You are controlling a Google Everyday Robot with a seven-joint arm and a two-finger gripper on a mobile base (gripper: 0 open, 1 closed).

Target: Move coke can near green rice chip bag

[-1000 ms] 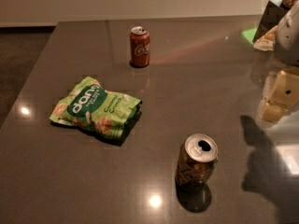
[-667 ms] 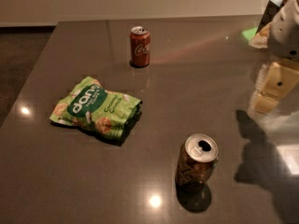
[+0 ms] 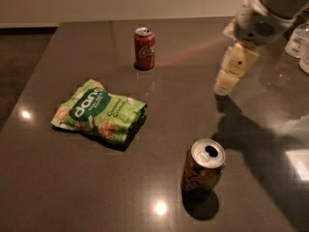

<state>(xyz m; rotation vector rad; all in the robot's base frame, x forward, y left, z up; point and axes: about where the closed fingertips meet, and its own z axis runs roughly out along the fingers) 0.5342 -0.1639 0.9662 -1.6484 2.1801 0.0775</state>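
Note:
The coke can (image 3: 144, 48), red with a silver top, stands upright near the far edge of the dark table. The green rice chip bag (image 3: 99, 111) lies flat at the middle left, well in front of the can and apart from it. My gripper (image 3: 227, 83) hangs from the white arm at the upper right, above the table, to the right of the coke can and clear of it. It holds nothing.
A gold-brown can (image 3: 203, 169) with an open top stands upright near the front centre-right. Clear containers (image 3: 299, 40) stand at the far right edge. The dark table (image 3: 63, 178) ends at the left, with floor beyond.
My arm and gripper have moved left into view over the table, closer to the coke can. The cans and the bag have not moved.

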